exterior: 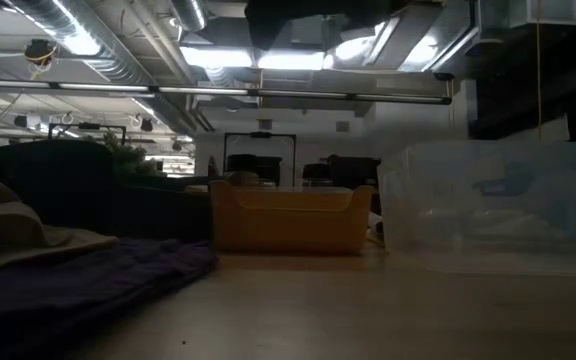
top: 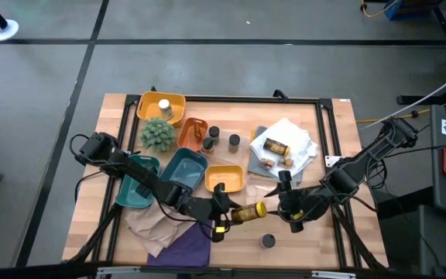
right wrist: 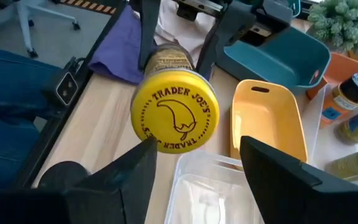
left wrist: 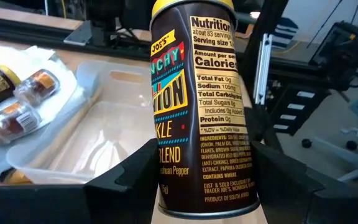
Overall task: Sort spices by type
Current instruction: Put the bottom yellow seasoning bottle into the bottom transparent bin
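Spice jar with yellow lid, lying level above table front between both arms. Left gripper clamps dark body. Right gripper faces lid, fingers spread either side, not touching: looks like hand-over, lid end offered. Yellow tray just behind.

Looking straight down over the whole counter; peering level across it from its surface; facing each other close-up from both wrists, sharing one yellow-lidded jar.
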Tool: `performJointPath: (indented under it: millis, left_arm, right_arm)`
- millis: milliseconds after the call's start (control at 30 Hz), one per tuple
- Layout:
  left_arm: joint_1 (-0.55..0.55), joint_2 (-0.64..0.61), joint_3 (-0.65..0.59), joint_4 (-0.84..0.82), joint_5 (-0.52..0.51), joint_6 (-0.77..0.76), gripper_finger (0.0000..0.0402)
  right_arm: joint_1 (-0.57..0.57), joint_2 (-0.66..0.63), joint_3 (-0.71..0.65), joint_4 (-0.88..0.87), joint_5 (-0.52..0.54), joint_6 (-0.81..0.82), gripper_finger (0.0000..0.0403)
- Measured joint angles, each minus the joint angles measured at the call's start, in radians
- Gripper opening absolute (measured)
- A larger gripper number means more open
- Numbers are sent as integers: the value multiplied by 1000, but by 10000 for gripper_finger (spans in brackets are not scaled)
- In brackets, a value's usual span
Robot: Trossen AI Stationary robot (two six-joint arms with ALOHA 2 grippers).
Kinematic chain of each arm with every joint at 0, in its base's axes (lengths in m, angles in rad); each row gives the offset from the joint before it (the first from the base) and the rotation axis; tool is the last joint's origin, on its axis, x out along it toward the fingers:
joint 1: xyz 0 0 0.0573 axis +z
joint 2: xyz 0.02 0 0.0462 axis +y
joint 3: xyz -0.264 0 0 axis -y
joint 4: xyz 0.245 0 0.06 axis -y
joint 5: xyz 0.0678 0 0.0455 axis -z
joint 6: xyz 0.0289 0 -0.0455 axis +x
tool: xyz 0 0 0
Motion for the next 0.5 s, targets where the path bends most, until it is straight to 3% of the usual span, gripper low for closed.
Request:
performJointPath:
  millis: [333, 500]
  left_arm:
    - [-1, 0, 0, -4, 0, 3, 205]
    - [-2, 0, 0, -6, 1, 3, 205]
  right_arm:
    - [0, 0, 0, 11, -28, 57, 230]
    - [0, 0, 0, 22, -105, 62, 230]
